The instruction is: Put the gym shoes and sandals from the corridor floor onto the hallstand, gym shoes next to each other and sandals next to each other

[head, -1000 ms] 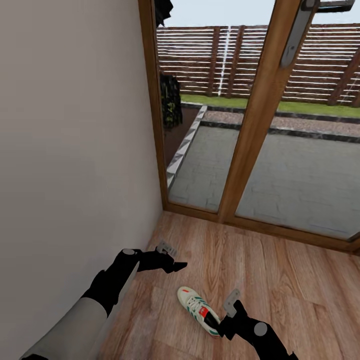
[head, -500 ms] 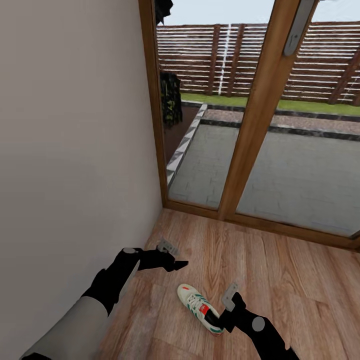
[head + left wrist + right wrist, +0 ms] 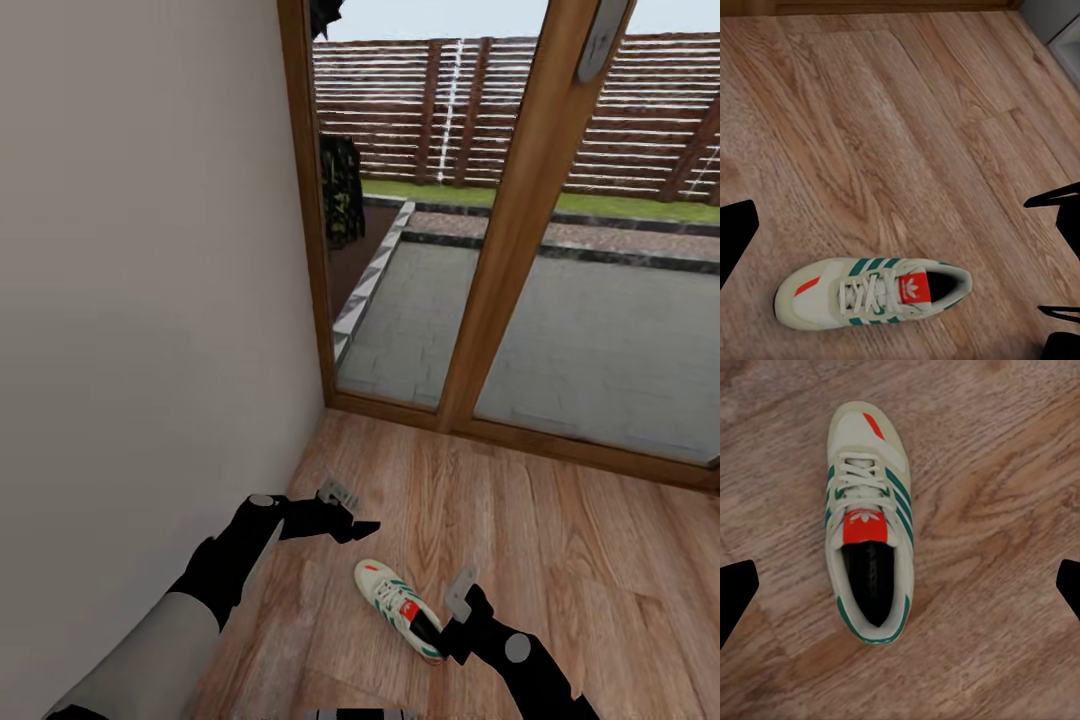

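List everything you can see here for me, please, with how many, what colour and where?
gym shoe: one, white with green stripes and a red tongue patch, lying on the floor in front of the robot.
corridor floor: one, light brown wood planks, under the shoe.
wall: one, pale beige, on the left.
glass door frame: one, brown wood, straight ahead.
paved patio: one, grey, outside the glass.
slatted fence: one, brown, at the far end of the yard.
grass strip: one, green, below the fence.
left gripper: one, black arm with grey jaws open, above the floor beside the wall.
right gripper: one, black, jaws open, over the shoe's heel end.
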